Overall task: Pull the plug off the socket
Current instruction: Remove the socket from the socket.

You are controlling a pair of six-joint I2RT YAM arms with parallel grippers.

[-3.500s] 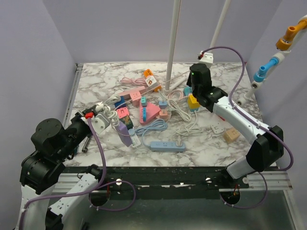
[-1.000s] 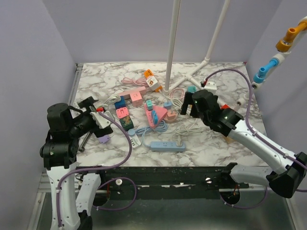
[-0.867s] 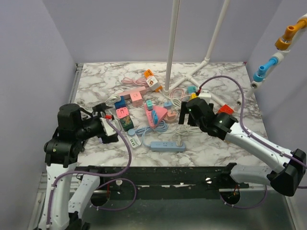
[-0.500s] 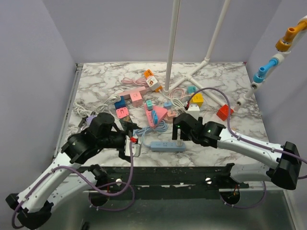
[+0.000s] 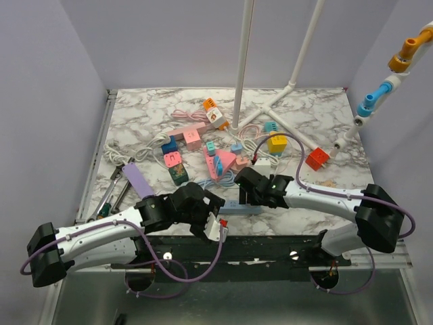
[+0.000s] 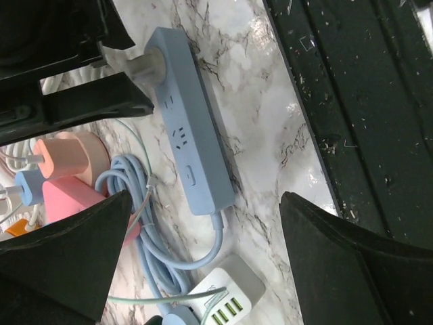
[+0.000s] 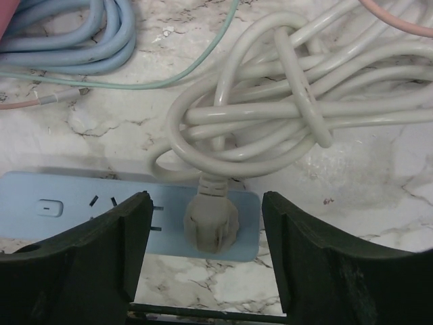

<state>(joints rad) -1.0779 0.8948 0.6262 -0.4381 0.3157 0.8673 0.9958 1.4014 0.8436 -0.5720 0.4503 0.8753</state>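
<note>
The grey plug (image 7: 211, 223) sits in the blue socket strip (image 7: 61, 203) at the counter's (image 7: 379, 203) near edge. The right pincer (image 7: 206, 261) (spread, straddling it) should pinch squarely, pull straight; the left pincer (image 6: 203, 250), likewise spread, should pin the strip.

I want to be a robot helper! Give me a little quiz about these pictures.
1. True or false: the plug is already out of the strip.
2. What colour is the strip? A blue, B pink, C yellow.
3. Which gripper straddles the plug?
Key: 1 false; 2 A; 3 the right gripper, open and not touching the plug.
</note>
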